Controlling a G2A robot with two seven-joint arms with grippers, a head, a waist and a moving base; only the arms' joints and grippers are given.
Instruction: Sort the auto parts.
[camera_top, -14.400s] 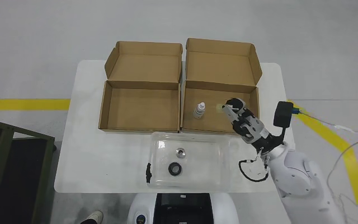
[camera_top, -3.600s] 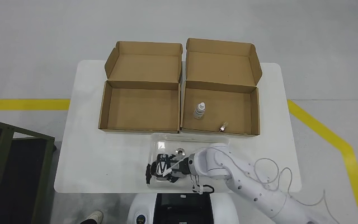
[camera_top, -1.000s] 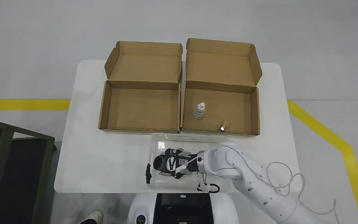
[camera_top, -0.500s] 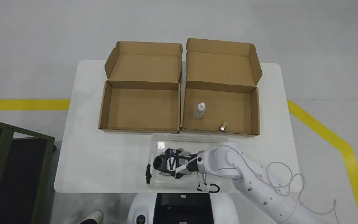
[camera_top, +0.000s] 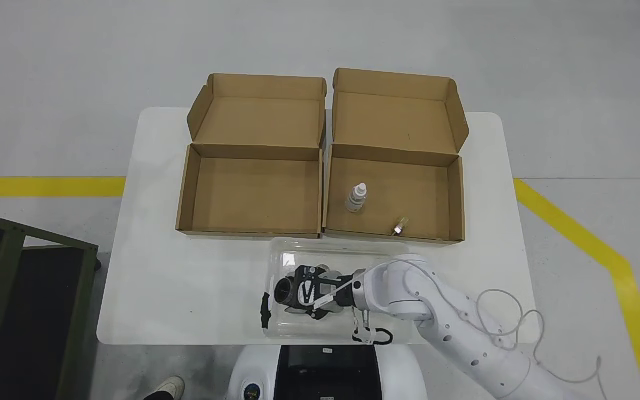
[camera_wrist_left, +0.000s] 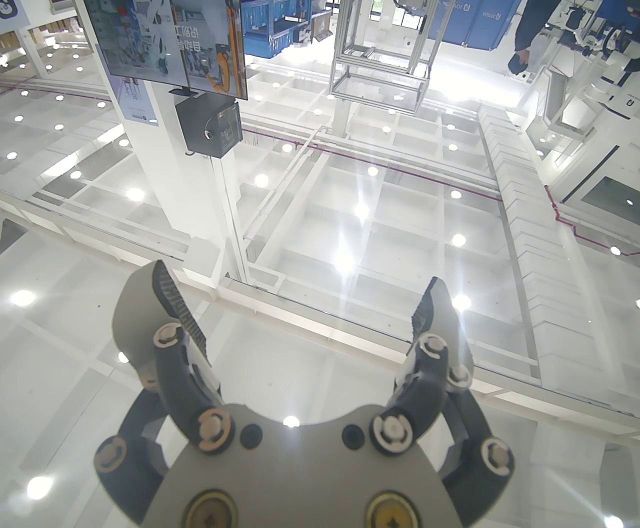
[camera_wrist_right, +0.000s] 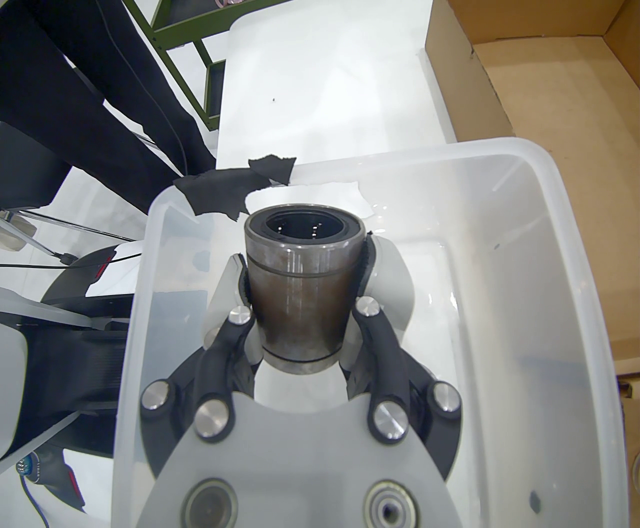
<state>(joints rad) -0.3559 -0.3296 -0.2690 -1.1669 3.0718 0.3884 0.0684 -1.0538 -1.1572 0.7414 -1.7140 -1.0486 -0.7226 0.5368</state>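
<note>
Your right gripper (camera_wrist_right: 305, 260) is clamped on a dark metal cylindrical sleeve (camera_wrist_right: 300, 295). The two fingers press against opposite sides of its barrel. The sleeve stands roughly upright between them, with its hollow, black-lined end facing up and jutting a little above the fingers.

From above, you see gripper (camera_top: 305, 288) and sleeve (camera_top: 288, 291) inside the clear plastic bin (camera_top: 380, 262), at the end with a torn strip of black tape (camera_top: 266, 308) on its rim. In the wrist view the tape (camera_wrist_right: 225, 187) hangs on the bin's rim (camera_wrist_right: 400, 152), just beyond the sleeve's open end. You cannot tell whether the sleeve touches the bin floor.

The bin sits on the white worktop (camera_top: 160, 250), in front of two open cardboard boxes. The left box (camera_top: 250, 190) has bare cardboard inside. The right box (camera_top: 395, 195) holds a small white bottle (camera_top: 356, 196) and a tiny metal part (camera_top: 399, 227).

Your left gripper (camera_wrist_left: 297, 280) points up at the ceiling, fingers spread wide with nothing between them.
</note>
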